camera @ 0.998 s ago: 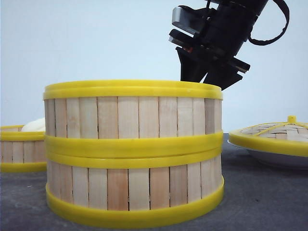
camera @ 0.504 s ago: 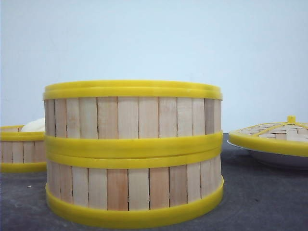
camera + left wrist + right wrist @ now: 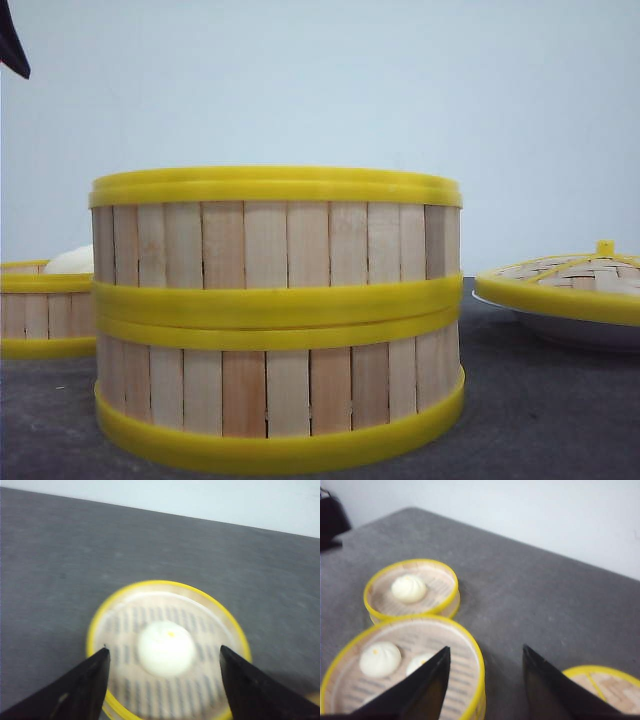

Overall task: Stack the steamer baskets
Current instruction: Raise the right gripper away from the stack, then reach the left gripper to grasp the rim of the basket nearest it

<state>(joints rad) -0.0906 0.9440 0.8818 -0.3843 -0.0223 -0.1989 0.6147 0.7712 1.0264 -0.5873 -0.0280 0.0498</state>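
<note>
Two steamer baskets stand stacked in the middle, the upper basket [image 3: 275, 235] on the lower basket [image 3: 280, 385]. The third basket [image 3: 40, 310] sits alone at the far left with one white bun [image 3: 70, 260] in it. My left gripper [image 3: 162, 651] hangs open above that lone basket [image 3: 125, 622], its fingers either side of the bun [image 3: 165, 640] and clear of it. My right gripper [image 3: 486, 648] is open and empty, high beside the stack's top basket [image 3: 420, 637], which holds white buns [image 3: 380, 659]. The lone basket [image 3: 440, 582] lies beyond.
A domed woven lid [image 3: 570, 280] with a yellow rim rests on a white plate [image 3: 570, 335] at the right, and its edge [image 3: 607, 680] shows by my right fingers. A dark part of the left arm [image 3: 10, 45] shows at the top left. Grey table surface [image 3: 545, 605] surrounds the baskets.
The right gripper, behind the stack's top rim earlier, has lifted out of the front view. A dark part of the left arm has come into the top left corner.
</note>
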